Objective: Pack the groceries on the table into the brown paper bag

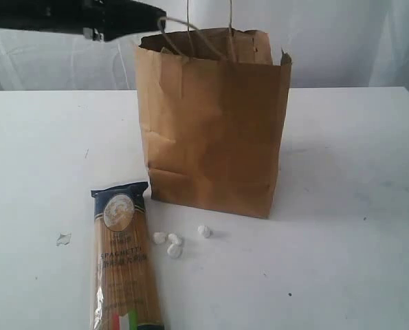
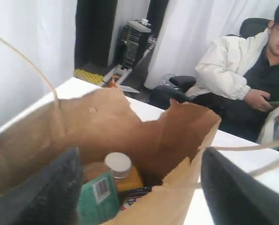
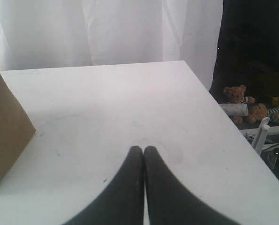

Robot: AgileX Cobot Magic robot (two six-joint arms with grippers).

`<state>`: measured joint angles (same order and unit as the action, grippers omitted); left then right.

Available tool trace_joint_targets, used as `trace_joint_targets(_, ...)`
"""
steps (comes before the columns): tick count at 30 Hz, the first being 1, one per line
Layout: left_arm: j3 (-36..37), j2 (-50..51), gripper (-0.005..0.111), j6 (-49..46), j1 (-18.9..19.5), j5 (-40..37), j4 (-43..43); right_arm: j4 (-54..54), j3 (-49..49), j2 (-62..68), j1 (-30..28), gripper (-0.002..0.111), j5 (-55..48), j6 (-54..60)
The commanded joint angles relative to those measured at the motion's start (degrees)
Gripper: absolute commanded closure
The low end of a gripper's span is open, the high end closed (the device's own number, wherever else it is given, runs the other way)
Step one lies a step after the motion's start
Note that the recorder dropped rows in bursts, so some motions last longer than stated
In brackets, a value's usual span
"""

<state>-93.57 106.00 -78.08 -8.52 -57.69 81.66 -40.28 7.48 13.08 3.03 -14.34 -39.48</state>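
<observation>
Spaghetti packet (image 1: 124, 261) flat on counter (image 1: 348, 206), front-left. Left hand (image 2: 139, 185) spread wide, empty, above paper bag (image 1: 211, 130) rim. Bag upright mid-counter, white-capped bottle (image 2: 118, 164) inside. Right hand (image 3: 144, 159) pressed together, empty, over counter beside bag.

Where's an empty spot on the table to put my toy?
Right of the brown paper bag the table is almost bare to its edge. Left-front is crowded: the spaghetti packet, white lumps and a scrap.

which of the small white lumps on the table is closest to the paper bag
The lone lump just in front of the brown paper bag; the other three cluster nearer the spaghetti packet.
</observation>
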Motion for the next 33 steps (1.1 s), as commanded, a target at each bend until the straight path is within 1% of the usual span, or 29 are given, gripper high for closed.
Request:
trace_joint_targets(1, -0.2, -7.0, 0.058, 4.9, 7.7, 1.1, 0.3, 0.0, -0.2, 0.2, -0.2, 0.108, 0.7, -0.2)
trace_joint_targets(2, -0.2, -8.0, 0.068, 7.6, 9.1, 2.5, -0.2, 0.0, -0.2, 0.2, -0.2, 0.108, 0.7, -0.2)
trace_joint_targets(3, -0.2, -9.5, 0.089, 12.6, 11.4, 5.1, -2.8, 0.0, -0.2, 0.2, -0.2, 0.108, 0.7, -0.2)
trace_joint_targets(4, -0.2, -10.1, 0.101, 15.2, 12.2, 6.5, -5.2, 0.0, -0.2, 0.2, -0.2, 0.108, 0.7, -0.2)
trace_joint_targets(5, -0.2, -10.6, 0.107, 20.0, 13.1, 9.4, -11.4, 0.0, -0.2, 0.2, -0.2, 0.108, 1.2, -0.2)
trace_joint_targets(6, -0.2, -11.0, 0.107, 23.6, 13.2, 11.3, -16.0, 0.0, -0.2, 0.2, -0.2, 0.108, 1.6, -0.2)
trace_joint_targets(7, -0.2, -10.9, 0.107, 32.2, 13.2, 14.5, -26.4, 0.0, -0.2, 0.2, -0.2, 0.108, 2.6, -0.2)
trace_joint_targets(8, -0.1, -11.0, 0.107, 37.8, 13.2, 16.2, -33.0, 0.0, -0.2, 0.2, -0.2, 0.108, 3.0, -0.2)
trace_joint_targets(9, 1.0, -11.1, 0.107, 49.4, 13.2, 20.1, -44.5, 0.0, -0.2, 0.2, -0.2, 0.108, 3.5, -0.2)
trace_joint_targets(10, 2.8, -11.8, 0.107, 60.7, 13.3, 25.1, -51.7, 0.0, -0.2, 0.2, -0.2, 0.108, 3.7, -0.2)
trace_joint_targets(11, 4.7, -12.1, 0.107, 67.6, 13.8, 28.0, -55.6, 0.0, -0.2, 0.2, -0.2, 0.108, 3.7, -0.2)
trace_joint_targets(12, 6.7, -12.5, 0.107, 73.7, 14.2, 31.2, -56.3, 0.0, -0.2, 0.2, -0.2, 0.108, 3.8, -0.2)
trace_joint_targets(13, 8.9, -12.7, 0.107, 77.1, 14.8, 32.9, -56.1, 0.0, -0.2, 0.2, -0.2, 0.108, 3.8, -0.2)
trace_joint_targets(14, 11.7, -13.5, 0.107, 78.6, 14.9, 35.0, -56.0, 0.0, -0.2, 0.2, -0.2, 0.108, 3.8, -0.2)
trace_joint_targets(15, 14.6, -14.7, 0.107, 78.1, 14.9, 38.0, -56.0, 0.0, -0.2, 0.2, -0.2, 0.108, 3.8, -0.2)
trace_joint_targets(16, 19.6, -17.3, 0.107, 78.1, 14.7, 43.9, -56.0, 0.0, -0.2, 0.2, -0.2, 0.108, 3.8, -0.2)
trace_joint_targets(17, 22.5, -19.1, 0.107, 78.1, 14.5, 47.3, -56.0, 0.0, -0.2, 0.2, -0.2, 0.108, 3.8, -0.2)
trace_joint_targets(21, 38.7, -30.2, 0.107, 78.1, 14.5, 64.3, -56.0, 0.0, -0.2, 0.2, -0.2, 0.108, 3.8, -0.2)
trace_joint_targets(22, 42.6, -33.6, 0.107, 78.1, 14.5, 67.4, -56.0, 0.0, -0.2, 0.2, -0.2, 0.108, 3.8, -0.2)
trace_joint_targets(23, 45.6, -36.3, 0.107, 77.4, 14.5, 68.9, -56.3, 0.0, -0.2, 0.2, -0.2, 0.108, 3.8, -0.2)
trace_joint_targets(24, 49.1, -39.9, 0.107, 76.7, 14.5, 69.9, -56.6, 0.0, -0.2, 0.2, -0.2, 0.108, 3.8, -0.2)
trace_joint_targets(26, 54.7, -47.0, 0.107, 75.4, 14.5, 68.9, -58.1, 0.0, -0.2, 0.2, -0.2, 0.108, 3.8, -0.2)
trace_joint_targets(29, 62.5, -57.0, 0.107, 75.3, 14.5, 63.8, -58.6, 0.0, -0.2, 0.2, -0.2, 0.108, 4.0, -0.2)
trace_joint_targets(31, 66.4, -64.1, 0.107, 75.3, 14.5, 60.3, -58.5, 0.0, -0.2, 0.2, -0.2, 0.108, 4.9, -0.2)
trace_joint_targets(33, 68.6, -70.4, 0.107, 76.0, 14.5, 58.8, -58.5, 0.0, -0.2, 0.2, -0.2, 0.108, 6.4, -0.2)
